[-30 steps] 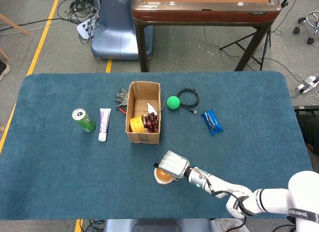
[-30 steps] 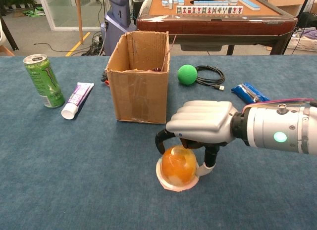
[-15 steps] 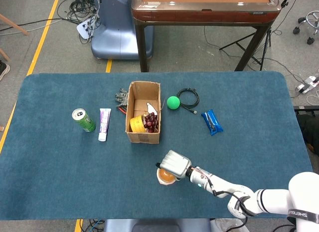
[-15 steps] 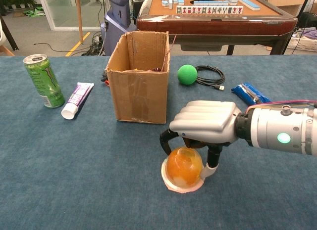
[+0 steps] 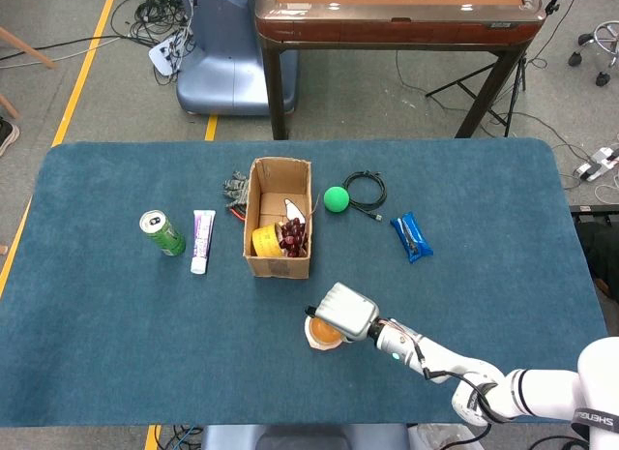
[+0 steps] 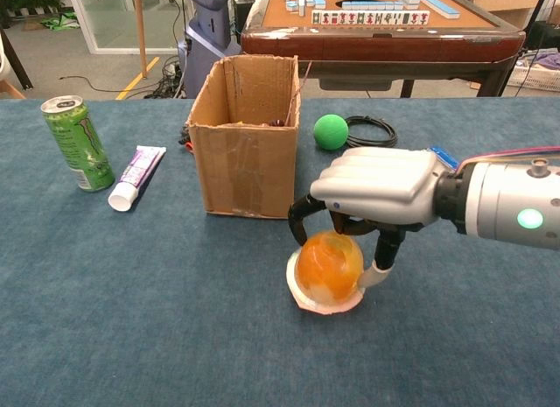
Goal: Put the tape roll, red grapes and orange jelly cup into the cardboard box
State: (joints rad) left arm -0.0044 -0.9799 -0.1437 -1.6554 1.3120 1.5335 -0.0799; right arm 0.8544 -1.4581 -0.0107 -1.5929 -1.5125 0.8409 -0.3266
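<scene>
Orange jelly cup point(image 6: 328, 269): dome-shaped, translucent, directly beneath the right hand point(image 6: 376, 190), near the brown cardboard box point(image 6: 245, 162).
Right hand: fingers curled around the cup, gripping it.

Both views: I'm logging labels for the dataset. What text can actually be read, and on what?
"SHEDUO", roughly, on the right arm's white base link; small, so uncertain.
Green can: only a logo mark, no readable words.
Toothpaste tube: print too blurred.
Blue packet: too small.
Mahjong tiles on the far table: markings too small.
</scene>
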